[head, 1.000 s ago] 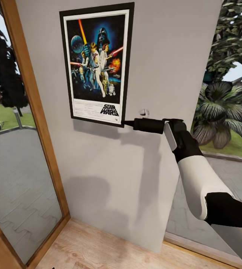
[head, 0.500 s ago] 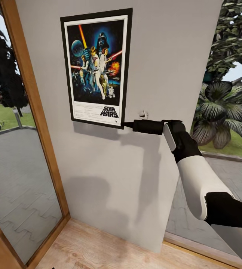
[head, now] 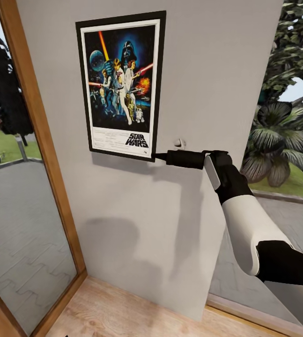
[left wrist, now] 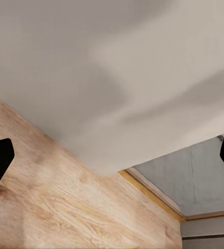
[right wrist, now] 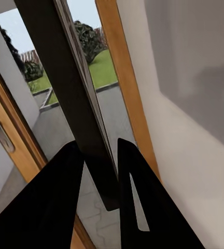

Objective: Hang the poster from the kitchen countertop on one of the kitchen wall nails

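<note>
One poster (head: 121, 86) is held in front of the grey wall (head: 207, 70), upper left, upright w/ a slight tilt. Right tool (head: 157, 156) pinches its bottom right corner; in the wrist view both fingers (right wrist: 65, 197) clamp the black frame edge, narrow. A small part of the right tool pokes out just right of that corner, on the tool's upper side, not touching the frame. Left tool (left wrist: 112, 161) hangs low over the wood floor (left wrist: 55, 207), fingers wide apart. Risk: no hook under the frame is visible, so letting go may drop the poster down the wall; corner-only grip could also twist it.
</note>
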Robot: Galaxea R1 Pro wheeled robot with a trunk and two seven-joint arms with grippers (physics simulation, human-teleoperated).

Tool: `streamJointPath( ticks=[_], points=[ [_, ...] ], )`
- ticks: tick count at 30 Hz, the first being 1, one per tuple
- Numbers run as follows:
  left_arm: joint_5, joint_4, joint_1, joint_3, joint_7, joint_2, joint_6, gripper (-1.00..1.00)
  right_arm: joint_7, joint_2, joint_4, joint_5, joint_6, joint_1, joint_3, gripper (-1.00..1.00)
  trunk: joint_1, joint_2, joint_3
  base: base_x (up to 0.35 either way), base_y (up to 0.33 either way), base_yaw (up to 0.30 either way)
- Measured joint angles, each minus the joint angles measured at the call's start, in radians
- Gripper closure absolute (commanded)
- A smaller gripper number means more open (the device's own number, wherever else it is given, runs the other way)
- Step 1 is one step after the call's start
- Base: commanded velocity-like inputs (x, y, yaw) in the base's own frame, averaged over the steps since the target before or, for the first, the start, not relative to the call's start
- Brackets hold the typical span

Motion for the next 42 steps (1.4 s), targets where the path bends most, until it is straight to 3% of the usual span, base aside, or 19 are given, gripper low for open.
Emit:
streamJointPath(
  ticks=[42],
  points=[
    [0.000, 0.000, 0.000, 0.000, 0.002, 0.001, 0.003, -1.00, 0.000, 0.000, 0.002, -0.001, 0.000, 0.001, -0.001, 1.00, 0.000, 0.000, 0.000, 0.075, 0.021, 0.000]
  ],
)
